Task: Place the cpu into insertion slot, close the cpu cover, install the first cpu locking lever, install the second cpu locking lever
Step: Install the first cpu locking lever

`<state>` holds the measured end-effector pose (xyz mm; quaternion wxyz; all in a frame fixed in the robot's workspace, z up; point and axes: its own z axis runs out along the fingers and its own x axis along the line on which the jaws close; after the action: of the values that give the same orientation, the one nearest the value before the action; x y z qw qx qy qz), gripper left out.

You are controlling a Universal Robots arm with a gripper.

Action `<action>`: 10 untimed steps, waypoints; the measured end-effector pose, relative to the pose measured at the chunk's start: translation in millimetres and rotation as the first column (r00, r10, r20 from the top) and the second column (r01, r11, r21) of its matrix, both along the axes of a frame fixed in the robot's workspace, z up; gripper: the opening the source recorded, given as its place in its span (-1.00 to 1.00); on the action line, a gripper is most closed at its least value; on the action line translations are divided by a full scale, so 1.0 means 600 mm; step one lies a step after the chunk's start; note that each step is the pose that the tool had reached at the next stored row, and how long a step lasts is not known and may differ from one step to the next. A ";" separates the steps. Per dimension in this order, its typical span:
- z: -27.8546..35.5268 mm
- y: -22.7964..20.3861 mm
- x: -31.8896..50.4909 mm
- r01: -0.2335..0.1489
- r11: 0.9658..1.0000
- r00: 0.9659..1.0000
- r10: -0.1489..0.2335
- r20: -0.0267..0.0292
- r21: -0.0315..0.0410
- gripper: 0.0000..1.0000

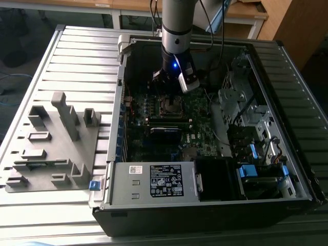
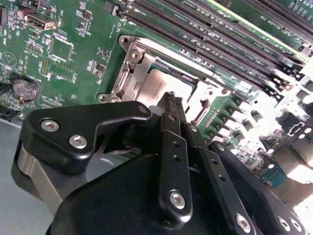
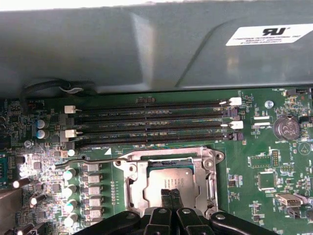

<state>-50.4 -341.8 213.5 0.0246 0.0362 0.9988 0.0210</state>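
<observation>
While I hang inside the open computer case, my gripper (image 3: 171, 195) has its black jaws pressed together, pinching nothing. The tips point down over the small flat square cpu (image 3: 166, 177) with its grey-silver metal top; whether they touch it I cannot tell. The cpu lies in the dark square insertion slot (image 1: 172, 106), and the thin silver square-framed cpu cover (image 3: 138, 183) lies down around it, the chip showing through its window. The slot sits in the green circuit board (image 3: 254, 161) just beside the long black memory slots (image 3: 146, 122), which run along the board's edge under the grey metal case wall (image 3: 122, 54). A thin metal lever (image 3: 98, 161) sticks out sideways from the cover's corner near those slots; I cannot tell whether it is hooked.
</observation>
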 end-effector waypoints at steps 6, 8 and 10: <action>0.000 0.0000 -0.002 0.000 1.000 1.000 0.000 0.000 0.000 -0.79; 0.000 0.0000 -0.002 0.000 1.000 1.000 0.000 0.000 0.000 -0.79; 0.002 -0.0001 -0.002 0.000 1.000 1.000 0.000 0.000 0.000 -0.79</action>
<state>-51.7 -341.9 214.9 0.0245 0.0362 0.9988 0.0209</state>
